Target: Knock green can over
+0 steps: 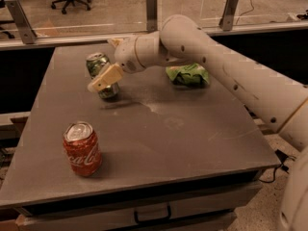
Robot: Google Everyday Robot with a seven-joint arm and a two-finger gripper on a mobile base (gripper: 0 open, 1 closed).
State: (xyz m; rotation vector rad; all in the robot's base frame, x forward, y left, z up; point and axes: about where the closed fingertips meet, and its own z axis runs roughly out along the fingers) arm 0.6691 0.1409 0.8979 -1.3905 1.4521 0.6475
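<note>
The green can (98,67) stands near the far left of the grey table (192,129), leaning a little to the left. It is green with pale mottled marks and a silver top. My gripper (102,79) sits right in front of the can, its cream finger (106,77) lying across the can's middle and touching it. The lower part of the can shows below the finger. The white arm reaches in from the right.
A red Coca-Cola can (83,149) stands upright near the front left of the table. A green crinkled snack bag (187,74) lies at the far right, behind the arm. A drawer handle (151,214) is below the front edge.
</note>
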